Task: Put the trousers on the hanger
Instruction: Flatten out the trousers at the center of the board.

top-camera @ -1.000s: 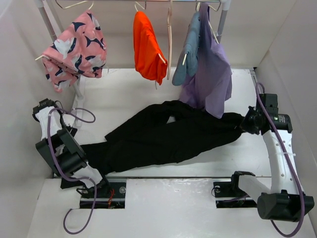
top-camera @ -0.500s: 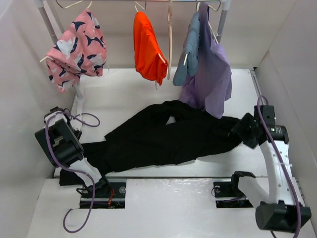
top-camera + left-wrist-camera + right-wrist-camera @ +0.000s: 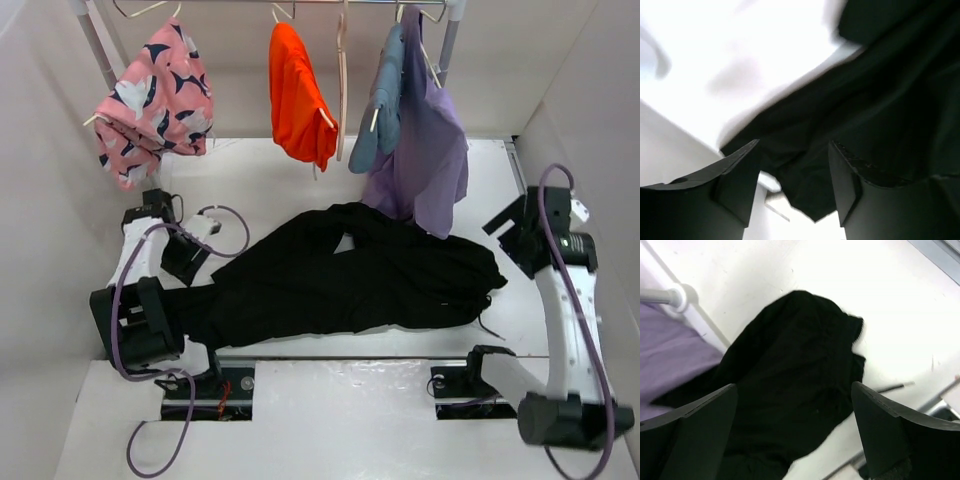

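Black trousers (image 3: 350, 275) lie crumpled across the middle of the white tabletop (image 3: 260, 190), below a clothes rail (image 3: 300, 4). The bare beige hanger (image 3: 342, 100) hangs from that rail, between an orange garment (image 3: 295, 95) and a grey-blue one (image 3: 380, 100).

The left gripper (image 3: 187, 257) is at the trousers' left end, fingers partly apart and clamping nothing. The right gripper (image 3: 515, 235) is just off the right end, fingers spread wide and empty.

A clean pinch on one cloth edge, not on loose folds, would probably serve best. Bare tabletop lies behind the trousers, but the side walls and a low purple garment (image 3: 430, 170) crowd any lift.

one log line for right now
trousers: lying loose, not hung | hanger: hung, bare | left gripper: open, by trousers | right gripper: open, by trousers
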